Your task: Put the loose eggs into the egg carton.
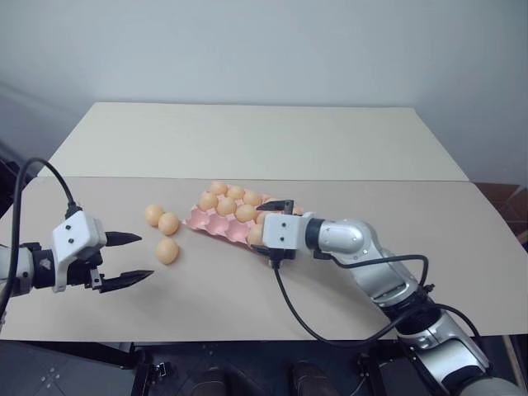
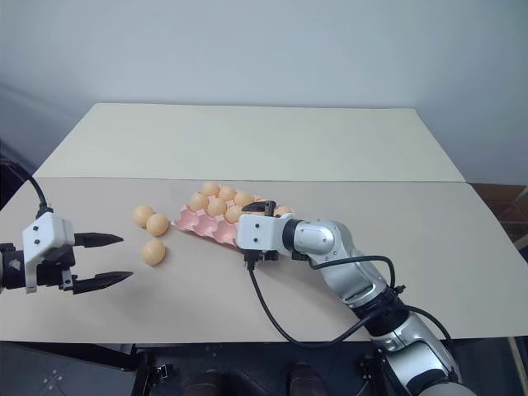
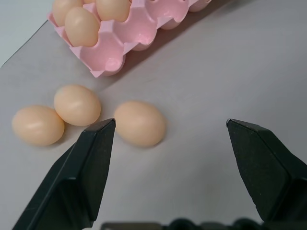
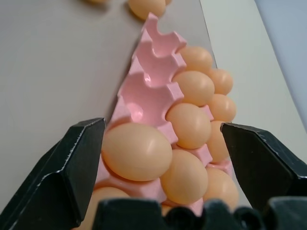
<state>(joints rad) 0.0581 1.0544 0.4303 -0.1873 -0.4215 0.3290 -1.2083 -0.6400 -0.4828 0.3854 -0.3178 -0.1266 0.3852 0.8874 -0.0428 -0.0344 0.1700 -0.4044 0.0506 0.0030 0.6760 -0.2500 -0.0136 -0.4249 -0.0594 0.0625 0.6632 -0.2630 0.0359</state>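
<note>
Three loose eggs (image 1: pixel 154 214) (image 1: pixel 169 223) (image 1: pixel 167 250) lie on the table just left of the pink egg carton (image 1: pixel 206 221), which holds several eggs. My left gripper (image 1: pixel 144 256) stands open a short way left of the nearest loose egg (image 3: pixel 140 122), with nothing between its fingers. At the carton's near end my right gripper (image 1: pixel 262 231) is open, its fingers on either side of an egg (image 4: pixel 136 151) that rests in a cup. Three empty cups (image 4: pixel 153 91) run along the carton's front row beyond that egg.
The tan table (image 1: pixel 330 148) stretches far back behind the carton, with a seam across it just beyond the eggs. A black cable (image 1: pixel 330 334) loops from my right wrist over the table's front edge.
</note>
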